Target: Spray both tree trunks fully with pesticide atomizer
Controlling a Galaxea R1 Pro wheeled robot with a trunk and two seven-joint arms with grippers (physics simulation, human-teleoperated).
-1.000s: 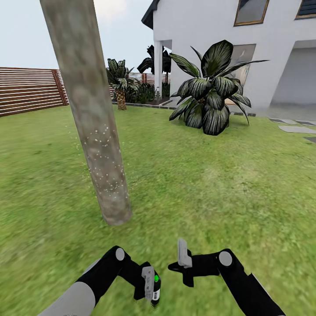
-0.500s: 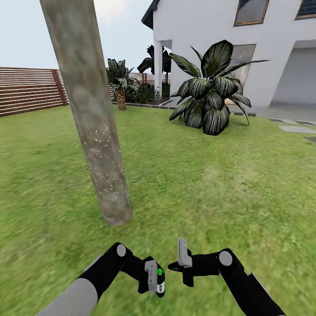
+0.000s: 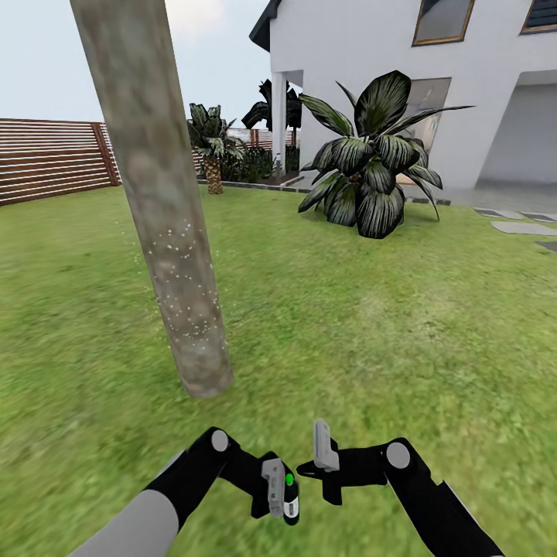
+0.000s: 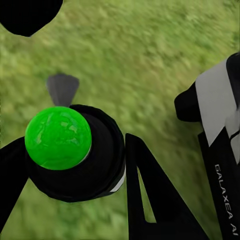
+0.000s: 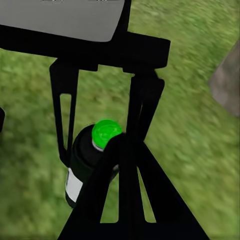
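Over the past second the left gripper, clamped on the green-capped spray bottle, slid toward the empty, slightly parted right gripper, low before the speckled trunk, perhaps for a handover.

Even, bright daylight render; soft, diffuse illumination with no hard cast shadows.

In the head view the pale sky is washed out and hazy, the white house wall bright without glare. The grass smears into blur near the lower edge. The tree trunk is shaded evenly. In both wrist views the lawn is soft and unfocused, while the atomizer's green cap appears saturated, faintly glossy.
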